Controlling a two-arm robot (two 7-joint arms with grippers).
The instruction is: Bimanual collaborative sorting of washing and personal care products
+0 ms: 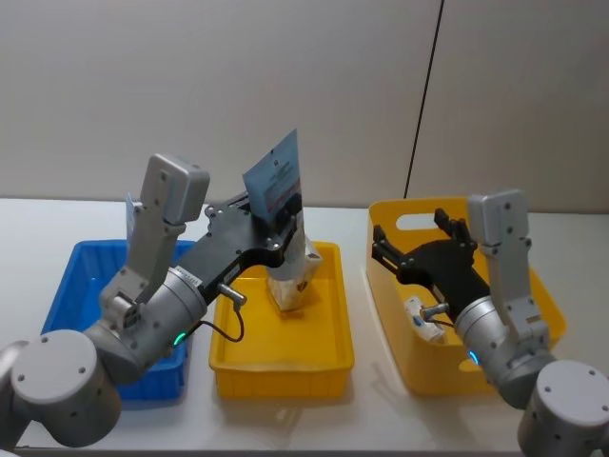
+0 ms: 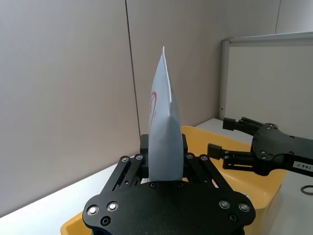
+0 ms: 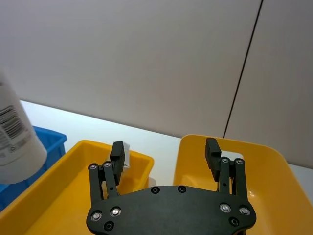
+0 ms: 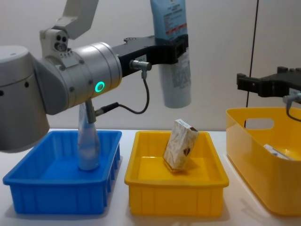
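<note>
My left gripper (image 1: 285, 225) is shut on a tall pale-blue squeeze tube (image 1: 276, 181) with a red band. It holds the tube upright, crimped end up, high above the middle yellow bin (image 1: 285, 373). In the chest view the tube (image 4: 174, 56) hangs over a beige patterned pack (image 4: 180, 145) that leans inside that bin. A second pale-blue tube (image 4: 88, 141) stands in the blue bin (image 4: 61, 197). My right gripper (image 1: 414, 243) is open with nothing between its fingers, hovering over the right yellow bin (image 1: 400, 219), where a whitish pack (image 1: 423, 314) lies.
Three bins stand in a row on the white table: blue on the left, yellow in the middle, a taller yellow one with a handle slot (image 4: 258, 123) on the right. A grey wall rises close behind the table.
</note>
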